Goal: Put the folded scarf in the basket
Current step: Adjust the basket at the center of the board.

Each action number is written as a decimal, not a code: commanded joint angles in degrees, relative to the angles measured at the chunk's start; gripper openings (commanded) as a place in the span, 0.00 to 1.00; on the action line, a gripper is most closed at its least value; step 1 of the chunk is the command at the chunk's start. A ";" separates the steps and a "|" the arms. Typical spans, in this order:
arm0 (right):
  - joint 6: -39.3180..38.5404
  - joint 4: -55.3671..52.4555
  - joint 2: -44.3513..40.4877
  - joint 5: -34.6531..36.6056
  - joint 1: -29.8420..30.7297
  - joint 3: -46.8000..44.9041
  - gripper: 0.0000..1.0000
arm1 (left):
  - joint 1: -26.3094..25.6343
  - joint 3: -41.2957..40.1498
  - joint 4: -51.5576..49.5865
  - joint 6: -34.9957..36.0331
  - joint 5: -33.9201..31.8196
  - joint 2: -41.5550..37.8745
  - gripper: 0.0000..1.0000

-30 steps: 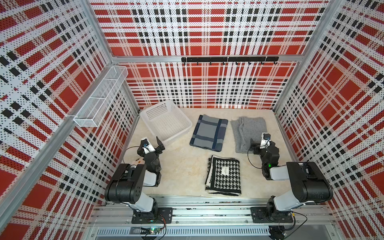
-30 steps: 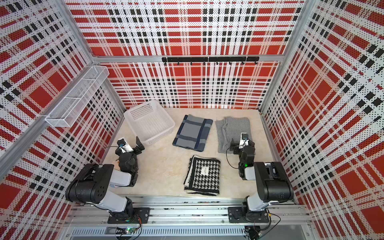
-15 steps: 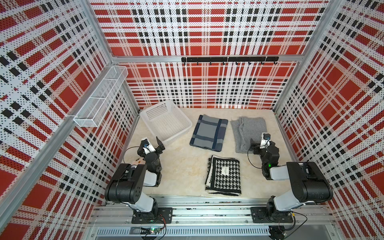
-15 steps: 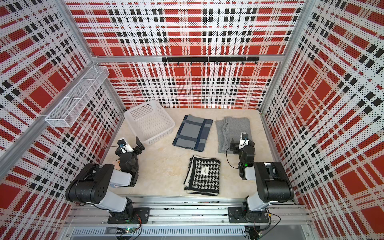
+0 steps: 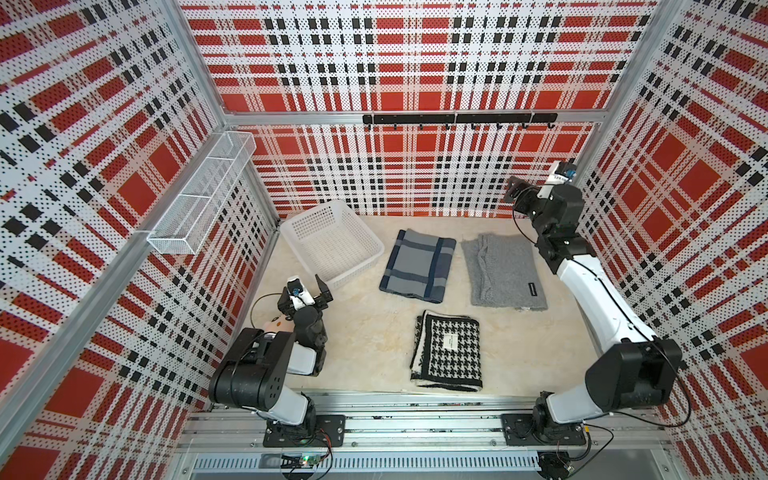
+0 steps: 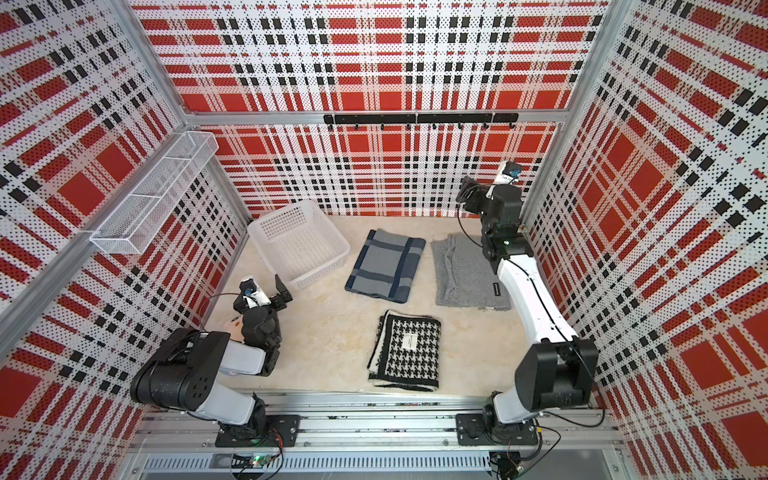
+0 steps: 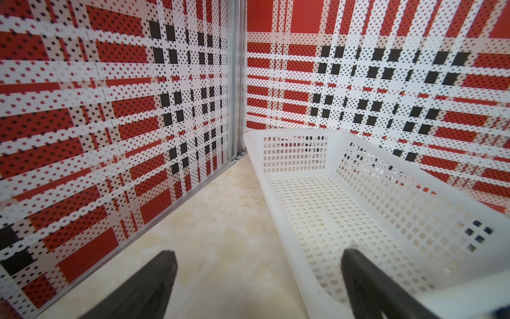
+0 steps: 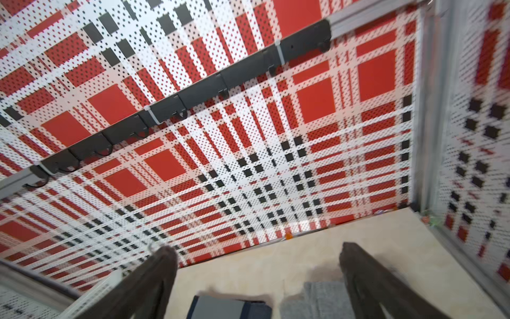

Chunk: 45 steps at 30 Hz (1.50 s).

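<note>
Three folded scarves lie flat on the table in both top views: a blue-grey plaid scarf (image 5: 417, 266) (image 6: 384, 266), a plain grey knit scarf (image 5: 500, 270) (image 6: 467, 274) and a black-and-white houndstooth scarf (image 5: 449, 349) (image 6: 407, 351). At the back left stands the white lattice basket (image 5: 309, 212) (image 6: 324, 270), with nothing in it. My left gripper (image 5: 305, 291) (image 7: 258, 256) sits low and open at the basket's near corner (image 7: 262, 171). My right gripper (image 5: 513, 191) (image 8: 258, 254) is raised high and open above the far end of the grey scarf (image 8: 317, 301), holding nothing.
A white wire-mesh shelf (image 5: 203, 203) hangs on the left wall. A black hook rail (image 5: 457, 118) runs along the back wall. Plaid perforated walls close in the table on three sides. The arms' mounting rail (image 5: 415, 415) runs along the front edge.
My right arm has lifted from low beside the grey scarf's right edge to high up near the back right corner. The left arm, scarves and basket have not moved.
</note>
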 commanded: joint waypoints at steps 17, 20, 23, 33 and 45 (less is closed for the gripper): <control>7.31 -35.58 12.49 -0.99 4.95 12.73 0.90 | 11.43 58.54 -79.04 -35.94 15.11 4.50 0.99; 7.35 -36.79 14.68 -4.12 5.37 12.26 0.86 | 12.27 69.82 -90.73 -32.01 15.49 13.43 0.92; 7.11 -39.10 18.53 -7.67 5.55 13.71 0.84 | 12.42 79.21 -98.01 -29.23 17.61 21.42 0.85; 5.77 -45.26 27.77 -12.44 9.47 19.48 0.82 | 13.24 89.20 -106.84 -28.83 16.44 32.92 0.59; 4.95 -48.15 30.13 -11.73 11.83 18.86 0.79 | 13.25 88.07 -112.55 -28.67 11.01 33.04 0.58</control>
